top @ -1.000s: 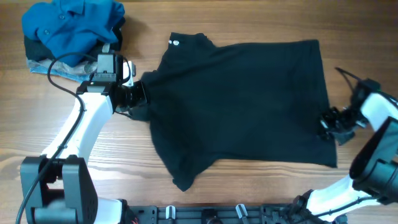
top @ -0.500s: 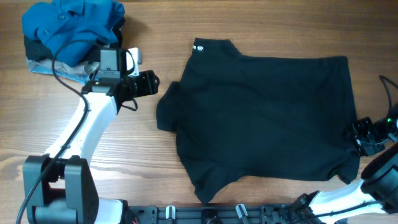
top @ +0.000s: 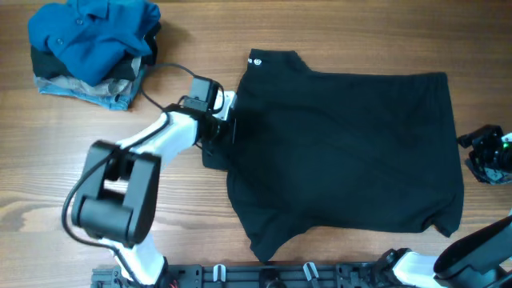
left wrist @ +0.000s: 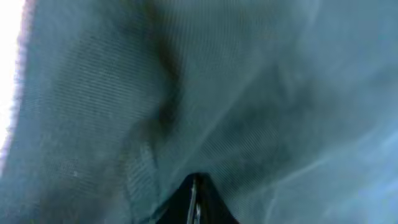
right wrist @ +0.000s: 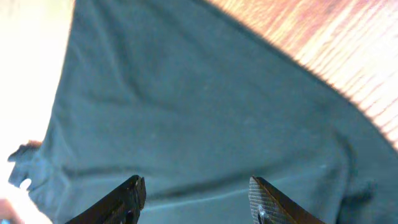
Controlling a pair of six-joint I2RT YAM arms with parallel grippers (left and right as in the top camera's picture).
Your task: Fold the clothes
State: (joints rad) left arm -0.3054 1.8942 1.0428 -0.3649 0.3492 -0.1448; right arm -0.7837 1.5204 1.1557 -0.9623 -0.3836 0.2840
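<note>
The clothes, a black T-shirt (top: 344, 152), lie spread flat on the wooden table (top: 72, 168), a sleeve with its small white mark (top: 256, 60) at the back left. My left gripper (top: 226, 128) is at the shirt's neck end. In the left wrist view its jaws (left wrist: 194, 186) are pressed together, with creased fabric (left wrist: 249, 93) gathered at their tip. Off the shirt's right hem, my right gripper (top: 474, 148) stands open and apart from the cloth. In the right wrist view nothing lies between its fingers (right wrist: 196, 193), and the shirt (right wrist: 186, 112) spreads just ahead.
A bright blue buttoned shirt (top: 92, 36) is piled on a grey-blue denim piece (top: 88, 92) at the back left corner. The left arm's cable (top: 160, 72) loops over the table near that pile.
The shirt slid right, then stayed. My left arm swung right from beside the pile to the neck end and shut. The right gripper opened, let go of the hem and drew back.
</note>
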